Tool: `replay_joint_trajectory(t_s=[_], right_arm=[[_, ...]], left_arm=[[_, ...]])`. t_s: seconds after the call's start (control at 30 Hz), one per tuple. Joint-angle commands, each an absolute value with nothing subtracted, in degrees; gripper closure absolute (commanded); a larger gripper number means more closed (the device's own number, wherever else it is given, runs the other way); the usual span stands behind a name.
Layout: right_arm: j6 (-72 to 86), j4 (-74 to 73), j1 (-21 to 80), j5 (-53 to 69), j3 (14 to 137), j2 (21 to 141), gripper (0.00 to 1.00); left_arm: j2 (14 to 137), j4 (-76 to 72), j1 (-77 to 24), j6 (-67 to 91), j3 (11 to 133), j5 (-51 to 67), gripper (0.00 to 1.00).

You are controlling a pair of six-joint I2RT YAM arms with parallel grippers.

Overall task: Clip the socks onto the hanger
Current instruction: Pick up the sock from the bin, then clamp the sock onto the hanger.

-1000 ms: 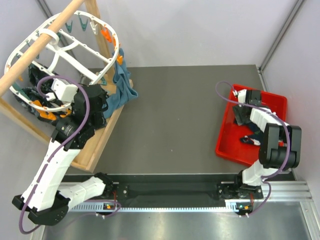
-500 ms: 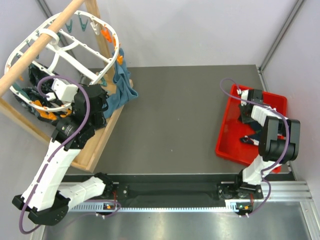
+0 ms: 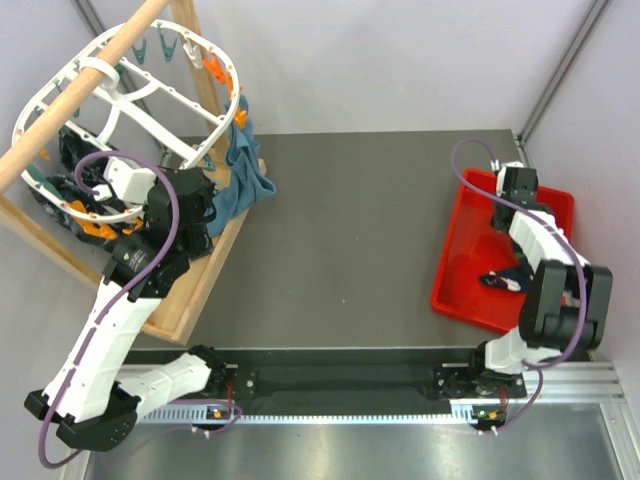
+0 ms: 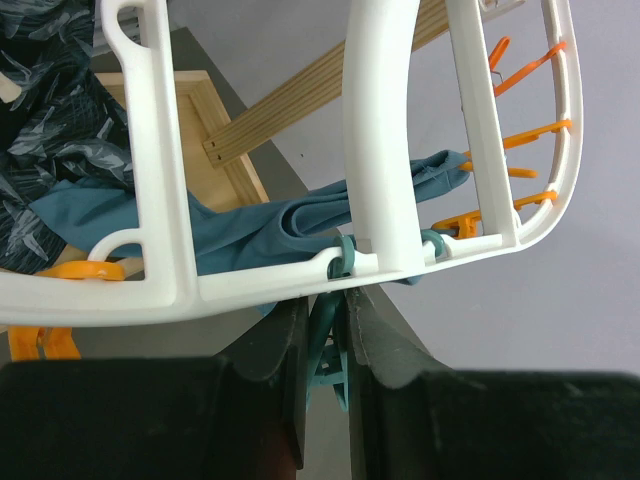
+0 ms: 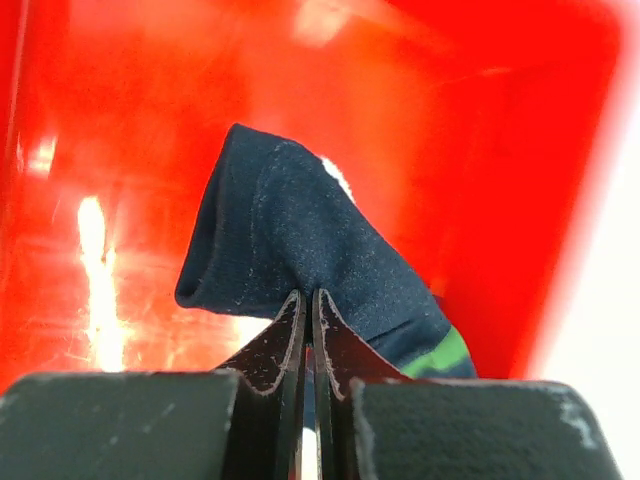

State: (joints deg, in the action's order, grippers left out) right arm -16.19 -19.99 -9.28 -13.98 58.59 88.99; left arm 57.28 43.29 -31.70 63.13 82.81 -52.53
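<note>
A white oval hanger [image 3: 165,135] hangs from a wooden pole at the far left, with teal and orange clips on its rim. Under the hanger's rim [image 4: 380,150], my left gripper [image 4: 328,312] is shut on a teal clip [image 4: 330,345] that dangles from it. My right gripper [image 5: 308,297] is shut on a fold of a dark navy sock [image 5: 290,240] with a green-striped cuff, held above the floor of the red bin [image 5: 120,150]. In the top view the right gripper [image 3: 514,186] is over the bin's far end. Another dark sock [image 3: 503,281] lies in the bin.
The red bin [image 3: 455,255] sits at the table's right edge. A teal-blue garment [image 3: 248,170] hangs off the hanger by the wooden frame [image 3: 195,285]. The wooden pole [image 3: 75,125] crosses the hanger. Dark patterned cloth [image 4: 50,110] hangs at the left.
My right gripper has shut on the navy sock and moved toward the bin's far end with it. The left arm and its clip have not moved.
</note>
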Motion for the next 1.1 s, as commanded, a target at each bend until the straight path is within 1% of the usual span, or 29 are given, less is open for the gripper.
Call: replay_joint_trajectory(t_s=[0.0, 0.07, 0.17, 0.23, 0.27, 0.37, 0.43, 0.53, 0.67, 0.73, 0.77, 0.87, 0.9, 0.97, 1.07], right_arm=[[-13.55, -20.03, -6.86, -24.13, 61.69, 80.96, 1.0], [-10.39, -21.36, -6.68, -26.53, 62.84, 79.2, 1.0], [-8.62, -22.4, -6.51, -26.8, 63.98, 75.33, 1.0], [-6.86, -23.2, -4.41, -27.33, 65.82, 73.4, 1.0], [-7.03, -23.12, -3.09, -25.51, 66.09, 72.61, 1.0], [-9.75, -22.32, 3.77, -19.71, 66.7, 69.35, 1.0], [-6.69, -21.97, 8.07, -19.86, 67.76, 67.33, 1.0], [-4.13, -23.11, 14.4, -14.17, 69.95, 64.69, 1.0], [1.73, -20.4, 23.89, -7.22, 71.28, 61.97, 1.0], [5.09, -19.17, 30.21, -6.24, 72.68, 62.49, 1.0], [5.79, -18.9, 32.84, -7.72, 73.38, 63.19, 1.0], [4.31, -19.77, 45.74, -8.86, 78.29, 68.27, 1.0], [4.48, -20.04, 47.88, -9.83, 81.79, 71.77, 1.0], [4.92, -19.69, 53.14, -12.03, 84.98, 76.78, 1.0], [5.19, -19.34, 57.81, -13.62, 91.3, 81.72, 1.0]], left_arm=[[58.18, 47.11, -31.9, 64.16, 81.56, -47.99, 1.0], [58.1, 47.11, -31.9, 64.16, 81.65, -47.73, 1.0], [58.36, 47.55, -31.9, 64.25, 82.09, -47.29, 1.0], [58.27, 48.16, -31.91, 64.25, 82.35, -47.63, 1.0], [58.18, 48.16, -31.9, 64.25, 82.27, -47.81, 1.0], [58.1, 48.25, -31.99, 64.16, 82.44, -47.82, 1.0], [58.1, 48.51, -31.9, 63.9, 82.88, -47.64, 1.0], [57.57, 48.52, -31.91, 63.98, 82.62, -47.81, 1.0], [57.39, 48.6, -31.9, 64.16, 82.79, -47.37, 1.0], [57.39, 48.69, -31.99, 64.77, 83.06, -46.58, 1.0], [57.22, 48.69, -31.99, 64.86, 83.06, -46.41, 1.0], [57.83, 48.52, -31.99, 65.3, 83.32, -45.09, 1.0], [58.09, 48.52, -31.99, 65.3, 83.67, -44.22, 1.0], [58.18, 48.78, -31.99, 65.91, 83.85, -44.03, 1.0], [58.01, 48.69, -31.99, 66.27, 83.76, -43.42, 1.0]])
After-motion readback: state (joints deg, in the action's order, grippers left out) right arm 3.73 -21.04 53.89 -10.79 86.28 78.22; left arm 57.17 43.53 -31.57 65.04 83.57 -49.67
